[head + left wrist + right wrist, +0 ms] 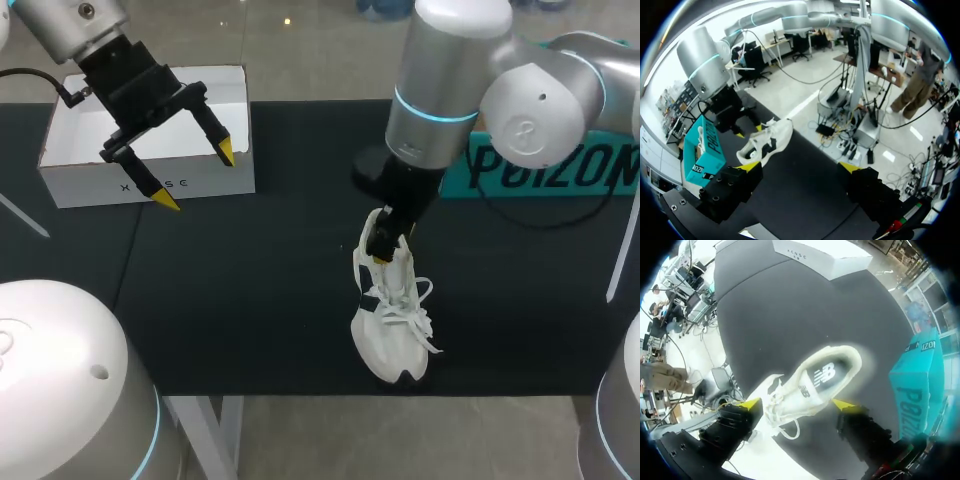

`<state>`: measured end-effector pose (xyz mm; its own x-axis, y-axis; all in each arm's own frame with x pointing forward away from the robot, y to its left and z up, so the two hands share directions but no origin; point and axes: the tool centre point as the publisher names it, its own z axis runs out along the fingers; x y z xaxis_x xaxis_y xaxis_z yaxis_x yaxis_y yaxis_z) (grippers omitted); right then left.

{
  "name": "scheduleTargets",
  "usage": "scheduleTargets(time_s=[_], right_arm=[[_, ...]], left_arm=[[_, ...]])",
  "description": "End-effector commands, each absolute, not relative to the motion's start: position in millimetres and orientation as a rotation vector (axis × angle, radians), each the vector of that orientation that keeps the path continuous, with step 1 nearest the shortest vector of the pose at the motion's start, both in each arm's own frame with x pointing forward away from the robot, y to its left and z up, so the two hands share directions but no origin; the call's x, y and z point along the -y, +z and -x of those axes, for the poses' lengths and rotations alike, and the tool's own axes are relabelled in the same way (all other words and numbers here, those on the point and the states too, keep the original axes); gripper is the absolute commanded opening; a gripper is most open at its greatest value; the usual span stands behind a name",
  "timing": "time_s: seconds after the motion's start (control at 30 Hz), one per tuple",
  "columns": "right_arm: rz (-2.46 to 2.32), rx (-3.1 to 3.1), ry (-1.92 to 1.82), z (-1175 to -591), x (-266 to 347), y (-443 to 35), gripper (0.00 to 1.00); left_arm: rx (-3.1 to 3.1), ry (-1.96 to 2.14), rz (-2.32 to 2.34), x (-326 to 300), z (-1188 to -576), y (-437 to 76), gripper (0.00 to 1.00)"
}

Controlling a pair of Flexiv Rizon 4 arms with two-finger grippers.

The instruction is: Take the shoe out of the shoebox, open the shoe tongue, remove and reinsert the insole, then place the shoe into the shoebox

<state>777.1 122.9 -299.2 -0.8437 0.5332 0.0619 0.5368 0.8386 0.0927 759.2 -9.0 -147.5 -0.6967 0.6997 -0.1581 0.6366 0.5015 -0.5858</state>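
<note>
A white laced shoe (392,315) lies on the black mat (250,300) in the middle of the table, toe toward the front edge. My right gripper (380,245) hangs over its heel opening. In the right wrist view the shoe (810,385) lies under and between the spread yellow fingertips (747,402), and neither pinches it; the dark insole (825,374) shows inside. The white shoebox (150,185) stands at the back left with no shoe in it. My left gripper (197,176) hovers open above its front wall. The left wrist view shows the shoe (767,142) ahead of the left gripper (800,167).
A teal box (560,165) lies at the back right of the mat, close behind my right arm; it also shows beside the shoe as the teal box (917,375). The mat's front edge (300,392) runs just past the shoe's toe.
</note>
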Motion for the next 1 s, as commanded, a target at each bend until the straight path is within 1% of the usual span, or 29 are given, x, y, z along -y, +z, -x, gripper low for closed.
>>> scheduleTargets(time_s=[0.03, 0.27, 0.33, 0.53, 0.73, 0.83, 1.0], right_arm=[[0.867, 2.978, -0.158, -778, -125, -301, 1.0], [0.867, 2.978, -0.158, -778, -125, -301, 1.0], [0.686, 3.043, -0.246, -782, -123, -300, 1.0], [0.217, 3.183, -0.305, -791, -113, -295, 1.0], [-0.04, 3.225, -0.245, -802, -109, -292, 1.0], [0.009, 3.241, -0.143, -818, -111, -295, 1.0], [0.189, 3.241, -0.127, -847, -115, -294, 1.0]], left_arm=[[2.634, 0.959, 1.176, 9, -760, -147, 1.0], [2.634, 0.959, 1.176, 9, -760, -147, 1.0], [2.634, 0.959, 1.176, 9, -760, -147, 1.0], [2.634, 0.959, 1.176, 9, -760, -147, 1.0], [2.634, 0.959, 1.176, 9, -760, -147, 1.0], [2.634, 0.959, 1.176, 9, -760, -147, 1.0], [2.634, 0.959, 1.176, 9, -760, -147, 1.0]])
